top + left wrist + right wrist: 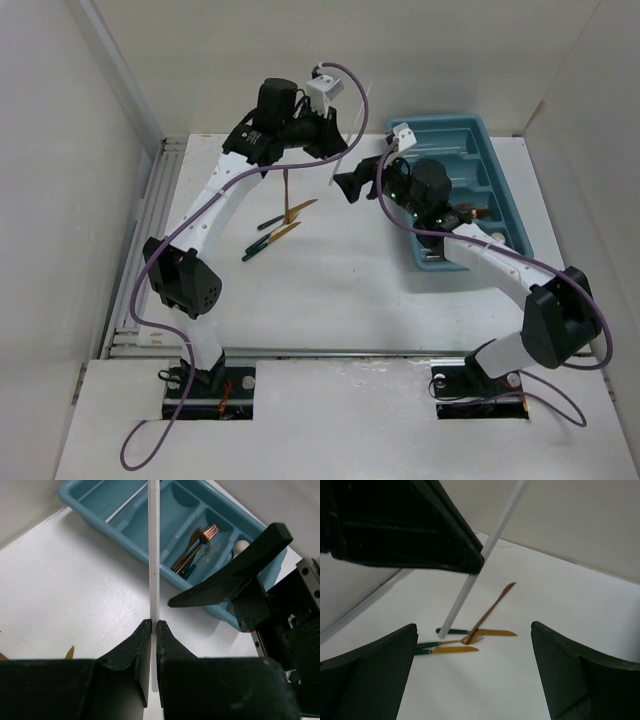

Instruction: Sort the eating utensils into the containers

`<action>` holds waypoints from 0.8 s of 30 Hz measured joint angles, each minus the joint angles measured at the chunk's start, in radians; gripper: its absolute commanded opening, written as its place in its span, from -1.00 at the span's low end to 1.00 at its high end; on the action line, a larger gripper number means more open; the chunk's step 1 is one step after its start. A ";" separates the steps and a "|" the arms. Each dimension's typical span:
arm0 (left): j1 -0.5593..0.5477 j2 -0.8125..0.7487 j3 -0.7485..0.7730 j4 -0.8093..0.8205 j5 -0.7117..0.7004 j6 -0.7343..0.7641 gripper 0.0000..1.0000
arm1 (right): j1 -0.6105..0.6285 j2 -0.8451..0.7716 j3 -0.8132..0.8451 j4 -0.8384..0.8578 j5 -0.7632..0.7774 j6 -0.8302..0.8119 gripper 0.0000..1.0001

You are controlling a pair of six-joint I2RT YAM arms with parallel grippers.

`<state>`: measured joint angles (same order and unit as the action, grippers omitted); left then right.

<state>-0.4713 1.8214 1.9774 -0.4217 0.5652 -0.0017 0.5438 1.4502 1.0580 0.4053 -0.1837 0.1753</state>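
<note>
The white stick point(154, 565) is clamped partway along its length between the closed jaws of the left gripper point(154, 625). It is held tilted in the air over the table point(330, 290), just left of the teal tray point(100, 510) and not yet over any compartment. Sorting looks partly done. A copper fork point(204, 532) lies with other copper pieces in one long compartment, and a cream-white spoon point(241, 546) sits in the compartment beside it. The other compartments look bare, though a pale line in one of them is too unclear to name. A small cluster is left on the table, well apart from the tray: a copper spoon point(492, 607), two gold knives point(492, 632) with dark green handles and a green-handled fork point(455, 641), lying close together and partly crossing. By my reading the stick is the piece in hand and about four more wait. The right gripper point(474, 627) hangs with its jaws spread wide and empty, just beside the left gripper and between it and the tray. One of its black fingers point(230, 575) crosses in front of the tray. That arm is the main thing in the way, because the stick's straight path to a compartment runs past it. The long stick could knock it unless the arm takes the stick or gives way.
</note>
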 measured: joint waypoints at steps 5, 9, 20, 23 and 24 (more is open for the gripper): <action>0.000 0.008 0.000 -0.010 -0.005 0.000 -1.00 | -0.026 0.046 0.002 0.109 -0.058 0.086 0.99; -0.008 0.008 0.000 -0.010 0.005 -0.008 -1.00 | -0.027 0.113 0.024 0.166 -0.091 0.148 0.53; -0.038 0.008 -0.036 0.000 -0.002 -0.025 0.99 | -0.069 0.279 -0.037 0.577 -0.194 0.465 -1.00; -0.021 0.008 -0.036 -0.043 -0.030 -0.025 1.00 | -0.109 0.279 -0.043 0.592 -0.137 0.519 -1.00; -0.023 0.010 -0.036 -0.065 -0.041 -0.021 1.00 | -0.130 0.279 -0.039 0.589 -0.104 0.537 -1.00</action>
<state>-0.4938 1.8317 1.9415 -0.4870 0.5243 -0.0223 0.4141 1.7294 1.0195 0.9947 -0.2878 0.7124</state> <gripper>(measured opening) 0.994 0.131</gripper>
